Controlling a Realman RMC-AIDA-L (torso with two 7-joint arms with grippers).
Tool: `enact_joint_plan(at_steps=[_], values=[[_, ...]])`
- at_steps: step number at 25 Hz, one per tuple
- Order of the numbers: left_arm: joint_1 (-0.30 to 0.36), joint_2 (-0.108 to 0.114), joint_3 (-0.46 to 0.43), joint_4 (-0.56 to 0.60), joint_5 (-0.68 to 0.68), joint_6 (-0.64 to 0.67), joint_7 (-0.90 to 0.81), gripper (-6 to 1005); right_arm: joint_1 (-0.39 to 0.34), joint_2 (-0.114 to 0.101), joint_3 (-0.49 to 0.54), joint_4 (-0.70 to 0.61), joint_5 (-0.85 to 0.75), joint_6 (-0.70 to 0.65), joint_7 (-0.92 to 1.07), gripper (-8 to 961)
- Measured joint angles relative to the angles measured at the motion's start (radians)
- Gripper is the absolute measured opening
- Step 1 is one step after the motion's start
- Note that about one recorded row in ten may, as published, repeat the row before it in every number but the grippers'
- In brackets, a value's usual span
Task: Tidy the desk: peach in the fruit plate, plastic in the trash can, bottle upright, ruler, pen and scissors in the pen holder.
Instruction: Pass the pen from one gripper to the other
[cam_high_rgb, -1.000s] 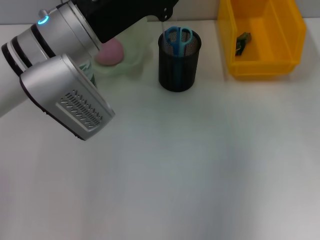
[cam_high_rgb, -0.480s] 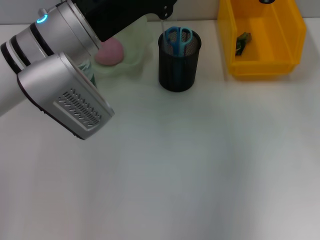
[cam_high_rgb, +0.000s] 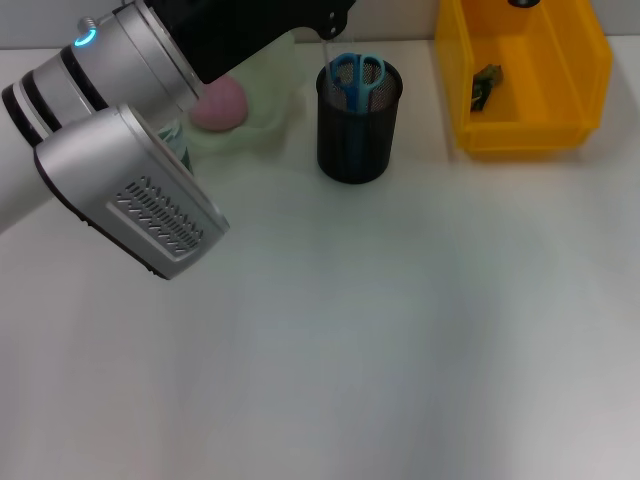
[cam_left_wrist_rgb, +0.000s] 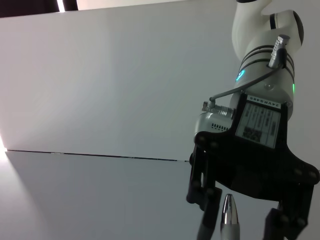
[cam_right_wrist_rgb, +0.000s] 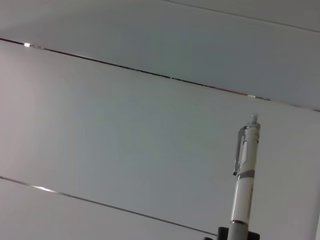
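Pen holder (cam_high_rgb: 358, 125): scissors (cam_high_rgb: 357, 76) inside.
Fruit plate (cam_high_rgb: 262, 125): peach (cam_high_rgb: 221, 104).
Trash can (cam_high_rgb: 524, 80), 1 o'clock: plastic (cam_high_rgb: 486, 85).
Right gripper (cam_left_wrist_rgb: 237, 222): part open near pen (cam_right_wrist_rgb: 245, 189).
Left gripper: grip cannot be told.

I see a white bench (cam_high_rgb: 400, 330), mostly bare across the near and mid area in head view. Left & right wrist views give me only pale wall panels (cam_left_wrist_rgb: 115, 75) w/ thin dark seams btwn them, one seam running across the left wrist view, several across the right wrist view. Nothing else non-task I can make out.
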Motion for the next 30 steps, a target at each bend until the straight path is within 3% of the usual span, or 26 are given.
enact_joint_plan(at_steps=[7,12,27,30], values=[[0.0,0.001,0.0,0.0,0.0,0.002,-0.001,131,0.0,0.001,0.0,0.0,0.0,0.0,0.0,444],[0.0,0.002,0.0,0.0,0.0,0.003,0.0,132,0.001,0.004,0.0,0.0,0.001,0.0,-0.002,318],[0.002,0.002,0.0,0.0,0.0,0.005,0.003,122,-0.003,0.014,0.005,-0.008,0.001,-0.005,-0.015,268],[0.002,0.001,0.0,0.0,0.0,0.004,0.003,67,-0.006,0.014,0.009,-0.008,0.001,-0.006,-0.015,257]])
